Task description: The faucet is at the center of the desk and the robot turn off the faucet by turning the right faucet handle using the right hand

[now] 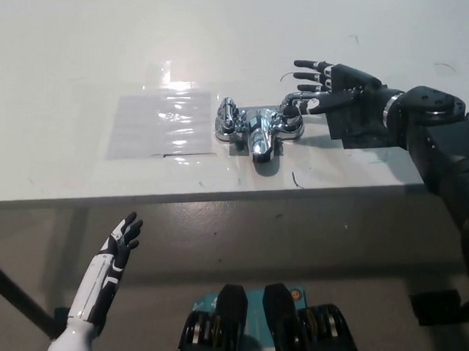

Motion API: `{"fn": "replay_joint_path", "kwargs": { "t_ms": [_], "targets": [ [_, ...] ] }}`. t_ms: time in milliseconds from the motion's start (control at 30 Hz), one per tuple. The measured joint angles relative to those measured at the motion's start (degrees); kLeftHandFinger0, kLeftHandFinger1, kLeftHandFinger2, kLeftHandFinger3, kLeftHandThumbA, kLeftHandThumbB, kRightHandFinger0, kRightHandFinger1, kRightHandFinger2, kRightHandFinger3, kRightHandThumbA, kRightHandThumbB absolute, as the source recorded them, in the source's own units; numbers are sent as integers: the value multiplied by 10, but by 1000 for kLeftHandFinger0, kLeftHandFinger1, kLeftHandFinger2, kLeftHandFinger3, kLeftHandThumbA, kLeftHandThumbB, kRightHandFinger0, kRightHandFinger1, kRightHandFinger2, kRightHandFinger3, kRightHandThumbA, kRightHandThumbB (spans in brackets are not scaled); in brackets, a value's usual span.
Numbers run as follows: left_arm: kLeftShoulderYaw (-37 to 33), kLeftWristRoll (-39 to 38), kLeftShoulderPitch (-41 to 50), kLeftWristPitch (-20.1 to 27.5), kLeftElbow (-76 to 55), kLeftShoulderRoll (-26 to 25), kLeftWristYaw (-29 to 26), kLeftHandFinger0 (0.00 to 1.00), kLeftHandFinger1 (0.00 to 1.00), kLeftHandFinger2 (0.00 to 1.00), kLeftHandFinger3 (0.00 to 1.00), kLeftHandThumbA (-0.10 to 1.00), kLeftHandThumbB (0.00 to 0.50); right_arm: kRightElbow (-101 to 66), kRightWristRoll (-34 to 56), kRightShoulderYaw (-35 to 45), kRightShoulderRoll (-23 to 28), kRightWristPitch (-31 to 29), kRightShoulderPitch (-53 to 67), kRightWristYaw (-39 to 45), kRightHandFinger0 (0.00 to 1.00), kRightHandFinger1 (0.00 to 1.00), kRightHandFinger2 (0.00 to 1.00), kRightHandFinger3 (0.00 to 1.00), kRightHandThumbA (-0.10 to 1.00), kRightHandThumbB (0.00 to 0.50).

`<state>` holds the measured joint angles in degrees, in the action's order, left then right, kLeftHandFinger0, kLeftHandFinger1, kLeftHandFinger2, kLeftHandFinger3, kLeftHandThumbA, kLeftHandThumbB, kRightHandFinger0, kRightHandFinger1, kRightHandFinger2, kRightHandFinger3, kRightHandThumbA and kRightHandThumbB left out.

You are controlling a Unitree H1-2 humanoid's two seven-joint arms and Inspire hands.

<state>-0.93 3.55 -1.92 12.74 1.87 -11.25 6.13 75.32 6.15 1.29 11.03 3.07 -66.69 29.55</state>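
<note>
So the chrome faucet [257, 130] sits roughly mid-worktop, a bit back from the near edge of the white worktop [76, 58], spout pointing toward the robot. It's parked on a small grey patch, and there's a shiny clear plastic sheet [162, 124] taped flat just beside it on the robot's left.

The black right robot hand [324, 91] is over the worktop on the faucet's right side. Fingers are spread wide, not wrapped around anything. The lower fingertips [291, 109] are right at the right faucet handle [292, 121], looks like touching it from above, but honestly can't tell for sure if there's real contact or just overlap from this angle. The upper fingers stick out past the handle toward the far edge. Underneath the palm and wrist there's a dark square patch [361, 129] lying on the worktop.

The left faucet handle [228, 118] is alone, nothing near it.

The white left robot hand [121, 239] hangs off the worktop entirely, below the near edge on the left, fingers apart and holding nothing.
</note>
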Motion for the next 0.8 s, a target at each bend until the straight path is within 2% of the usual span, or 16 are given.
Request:
{"fn": "replay_joint_path", "kwargs": {
  "t_ms": [300, 600, 800],
  "targets": [
    [0, 0, -5, 0, 0, -2, 0, 1000, 1000, 1000, 1000, 1000, 425, -36, 8, 21, -8, 1, 21, 22, 1000, 1000, 1000, 1000, 1000, 437],
    [0, 1, -6, 0, 0, -2, 0, 1000, 1000, 1000, 1000, 1000, 437, -82, 20, 38, -20, 5, 49, 24, 1000, 1000, 1000, 1000, 1000, 439],
    [0, 1, -6, 0, 0, -2, 0, 1000, 1000, 1000, 1000, 1000, 432, -119, 23, 51, -31, 5, 72, 16, 1000, 1000, 1000, 1000, 1000, 405]
  ]
}}
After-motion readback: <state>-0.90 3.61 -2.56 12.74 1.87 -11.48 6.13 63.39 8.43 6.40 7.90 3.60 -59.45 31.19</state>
